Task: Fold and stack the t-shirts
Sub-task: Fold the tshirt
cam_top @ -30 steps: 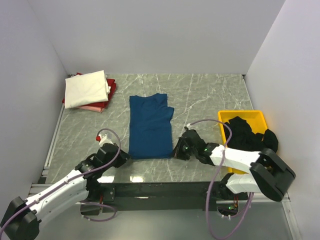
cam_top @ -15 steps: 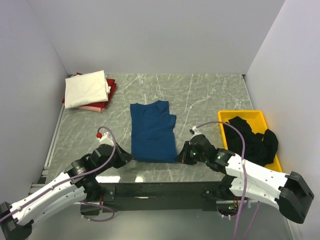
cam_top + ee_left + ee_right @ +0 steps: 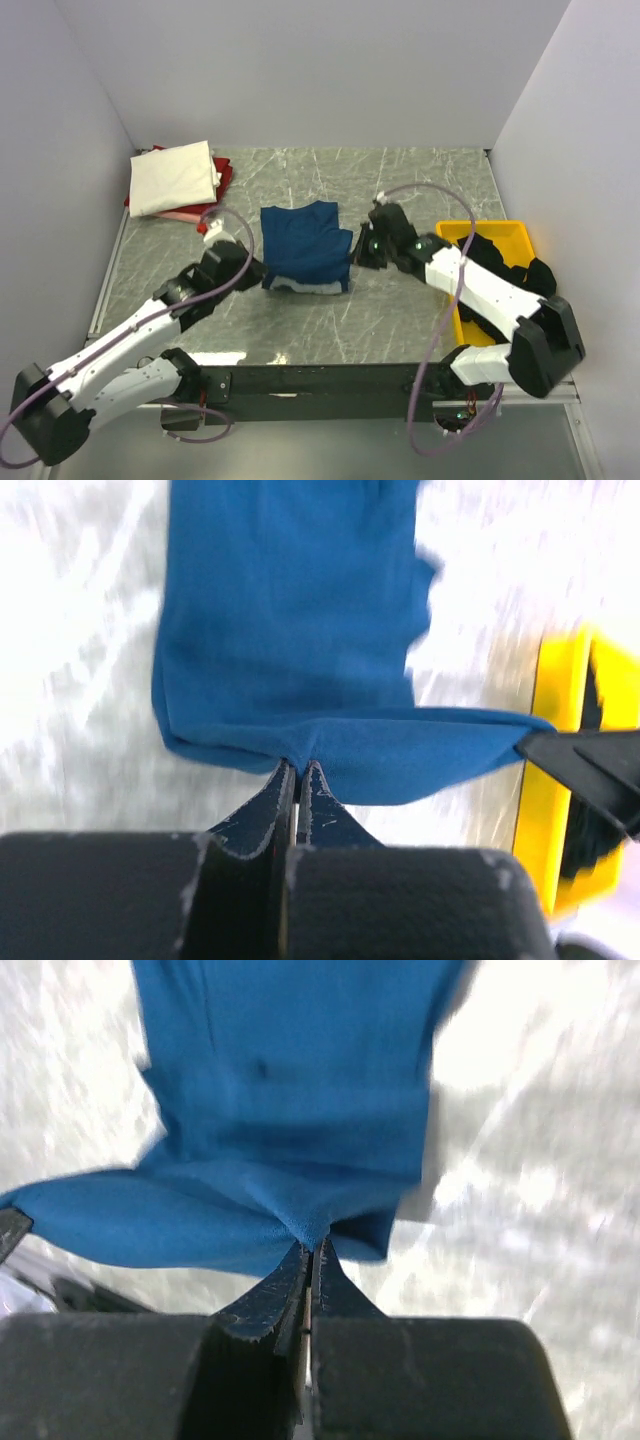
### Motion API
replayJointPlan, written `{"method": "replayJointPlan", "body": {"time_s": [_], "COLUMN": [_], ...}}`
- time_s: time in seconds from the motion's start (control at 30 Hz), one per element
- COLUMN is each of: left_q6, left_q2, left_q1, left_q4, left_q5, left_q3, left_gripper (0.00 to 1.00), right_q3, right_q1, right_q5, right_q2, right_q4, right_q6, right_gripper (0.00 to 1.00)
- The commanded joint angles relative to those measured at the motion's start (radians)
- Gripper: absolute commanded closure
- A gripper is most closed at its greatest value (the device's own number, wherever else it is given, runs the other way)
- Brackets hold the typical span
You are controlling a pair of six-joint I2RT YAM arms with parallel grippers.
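Fingers (image 3: 262, 815) on both sides are pinched tight on cloth. The left gripper (image 3: 298, 767) has the near-left corner of the blue tee (image 3: 290, 630) and the right gripper (image 3: 310, 1247) has the near-right corner. No gap btwn the jaws in either wrist view (both pretty blurry tho).

Progress check, big stuff first. Marble table (image 3: 410, 190): blue tee is laid out in the middle, collar end away from the arms. Sides look tucked in already imo, since it's a narrow strip w/ no sleeves sticking out. Near hem is held up off the table and over the lower part of the shirt, so I'd call this the bottom-to-top fold, roughly halfway. Can see a bit of whitish print along the near edge from here.

Yellow tray (image 3: 487, 229) at the right edge has a black tee (image 3: 505, 278) bunched up in it and spilling over the rim — not folded, untouched afaict.

Far-left corner is the done pile. Cream tee (image 3: 172, 178) folded on top, red tee (image 3: 225, 177) under it, plus a pinkish edge (image 3: 190, 214) at the bottom. Can't tell if that's a separate shirt.

So by my count: 2 maybe 3 folded + stacked, 1 mid-fold, 1 waiting. Left to do — lay the hem down, prob one more fold, carry it to the pile, then the black one.
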Motion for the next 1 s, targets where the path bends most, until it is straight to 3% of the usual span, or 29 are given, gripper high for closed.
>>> {"method": "replayJointPlan", "body": {"time_s": [0.0, 0.3, 0.77, 0.8, 0.87, 0.9, 0.97], "left_q6": [0.100, 0.181, 0.236, 0.244, 0.258, 0.268, 0.275], "left_q2": [0.083, 0.440, 0.993, 1.046, 1.094, 1.128, 1.148], "left_q1": [0.113, 0.329, 0.545, 0.552, 0.572, 0.582, 0.596], "left_q4": [0.143, 0.192, 0.233, 0.220, 0.218, 0.216, 0.222], "left_q5": [0.083, 0.223, 0.420, 0.431, 0.457, 0.465, 0.485], "left_q3": [0.099, 0.380, 0.791, 0.818, 0.890, 0.911, 0.954], "left_gripper": [1.00, 1.00, 1.00, 0.94, 0.65, 0.43, 0.34], "right_q3": [0.159, 0.598, 1.403, 1.414, 1.420, 1.420, 1.428], "right_q1": [-0.074, -0.213, -0.368, -0.376, -0.394, -0.401, -0.410], "right_q5": [-0.027, -0.148, -0.357, -0.372, -0.400, -0.399, -0.391], "right_q2": [0.086, 0.464, 1.124, 1.141, 1.163, 1.166, 1.163], "right_q4": [-0.035, -0.135, -0.322, -0.310, -0.267, -0.259, -0.254], "right_q6": [-0.092, -0.146, -0.146, -0.138, -0.121, -0.119, -0.126], "right_gripper": [1.00, 1.00, 1.00, 0.93, 0.78, 0.63, 0.53]}}
